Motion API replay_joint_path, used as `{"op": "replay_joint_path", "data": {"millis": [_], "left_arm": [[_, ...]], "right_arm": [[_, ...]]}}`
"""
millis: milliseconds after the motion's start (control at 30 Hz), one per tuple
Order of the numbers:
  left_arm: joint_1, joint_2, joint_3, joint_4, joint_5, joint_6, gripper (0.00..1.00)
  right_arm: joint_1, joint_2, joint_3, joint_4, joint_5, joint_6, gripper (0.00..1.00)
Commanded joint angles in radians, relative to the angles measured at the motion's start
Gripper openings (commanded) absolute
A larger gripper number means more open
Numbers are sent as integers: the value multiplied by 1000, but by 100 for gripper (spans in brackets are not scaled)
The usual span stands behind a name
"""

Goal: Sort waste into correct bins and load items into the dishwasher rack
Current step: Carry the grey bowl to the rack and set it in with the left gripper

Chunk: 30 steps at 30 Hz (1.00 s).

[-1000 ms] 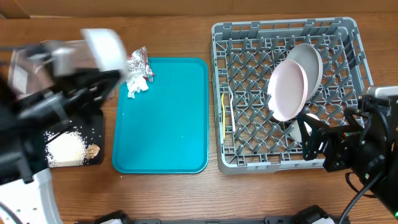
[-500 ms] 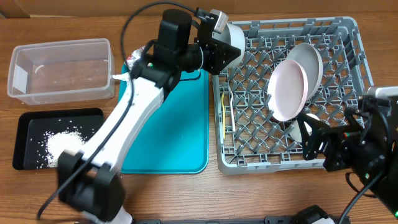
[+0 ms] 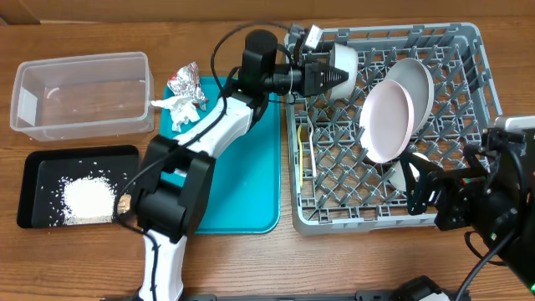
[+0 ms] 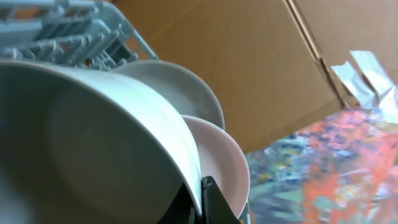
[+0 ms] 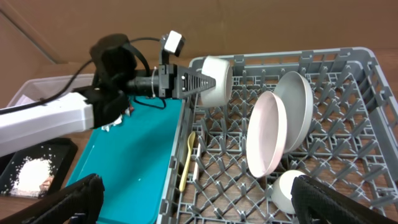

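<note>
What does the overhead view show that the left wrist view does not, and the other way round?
Only overhead: the clear tub, the black tray with the rice heap, the foil wrapper at the teal tray's corner.
Only left wrist: a colourful blurred surface beyond the plates.
Both: the left gripper shut on the small grey bowl, the white plate, the grey plate, the rack.

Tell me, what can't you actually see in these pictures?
Left wrist view: the small grey bowl fills the frame, hiding most of the large grey plastic rack.
Overhead: the left arm partly covers the small brown food scrap; the right arm partly covers the small white cup.
</note>
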Motion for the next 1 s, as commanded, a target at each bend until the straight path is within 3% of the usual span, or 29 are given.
{"op": "replay_joint_path", "data": {"millis": [0, 167, 333, 633, 900, 933, 967], "left_arm": [[-3, 60, 17, 30, 59, -84, 4], [4, 68, 16, 11, 79, -71, 4], [24, 68, 16, -254, 46, 82, 4], [77, 68, 16, -347, 48, 94, 4], [114, 64, 16, -406, 85, 104, 12], [124, 64, 16, -406, 98, 101, 16], [137, 64, 16, -406, 116, 100, 26]], "right_arm": [[5, -4, 7, 4, 4, 3, 100], [5, -4, 7, 4, 4, 3, 100], [5, -4, 7, 4, 4, 3, 100], [5, -4, 7, 4, 4, 3, 100], [5, -4, 7, 4, 4, 3, 100], [5, -4, 7, 4, 4, 3, 100], [5, -4, 7, 4, 4, 3, 100]]}}
